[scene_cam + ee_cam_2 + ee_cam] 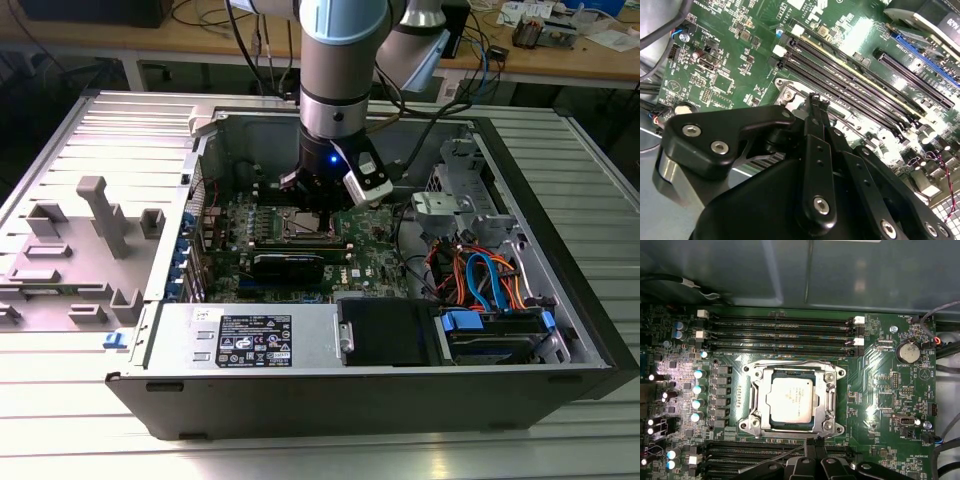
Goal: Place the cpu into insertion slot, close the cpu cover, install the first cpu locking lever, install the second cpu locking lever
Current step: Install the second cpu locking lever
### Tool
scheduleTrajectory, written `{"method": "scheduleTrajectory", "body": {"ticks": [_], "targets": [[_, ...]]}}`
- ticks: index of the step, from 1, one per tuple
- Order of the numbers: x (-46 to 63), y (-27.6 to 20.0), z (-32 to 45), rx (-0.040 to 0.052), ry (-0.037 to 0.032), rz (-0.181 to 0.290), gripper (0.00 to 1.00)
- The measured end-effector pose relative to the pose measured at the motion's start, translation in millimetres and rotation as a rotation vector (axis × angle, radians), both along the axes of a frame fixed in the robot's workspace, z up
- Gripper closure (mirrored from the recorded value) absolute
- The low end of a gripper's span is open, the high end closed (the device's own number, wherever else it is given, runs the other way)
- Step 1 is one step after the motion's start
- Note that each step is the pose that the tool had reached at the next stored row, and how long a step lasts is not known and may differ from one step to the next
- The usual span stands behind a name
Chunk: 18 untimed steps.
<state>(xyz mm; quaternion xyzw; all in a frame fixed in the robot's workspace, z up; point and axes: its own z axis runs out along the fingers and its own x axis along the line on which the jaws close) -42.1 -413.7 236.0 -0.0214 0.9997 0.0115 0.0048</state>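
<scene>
1. the pale silver-grey square cpu [792,399] lies flat inside the silver-rimmed square insertion slot [756,390] on the glossy green motherboard [880,390].
2. the thin silver metal cpu cover [792,369] frames the chip.
3. the matte black gripper [818,102] hovers just beside the socket's edge, fingertips pressed together, holding nothing.

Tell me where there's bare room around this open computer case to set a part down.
Free: the ribbed metal table in front of the case, and the strip along the exterior view's right. The grey fixture tray on the exterior view's left is partly taken by blocks. Crowded: the motherboard around the cpu, under the hand, and the cable bay.
</scene>
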Motion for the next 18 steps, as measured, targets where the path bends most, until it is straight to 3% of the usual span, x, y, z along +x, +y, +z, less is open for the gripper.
{"method": "scheduleTrajectory", "body": {"ticks": [4,6,13,18], "targets": [[0.0,0.0,0.7,-0.0001,0.0242,0.0,0.89],[-0.1,0.0,0.7,-0.0002,0.0317,0.001,0.89],[-5.6,-5.3,0.7,0.0025,0.0338,0.019,0.89],[-20.4,-9.3,0.1,0.0062,0.0339,0.023,0.89]]}}
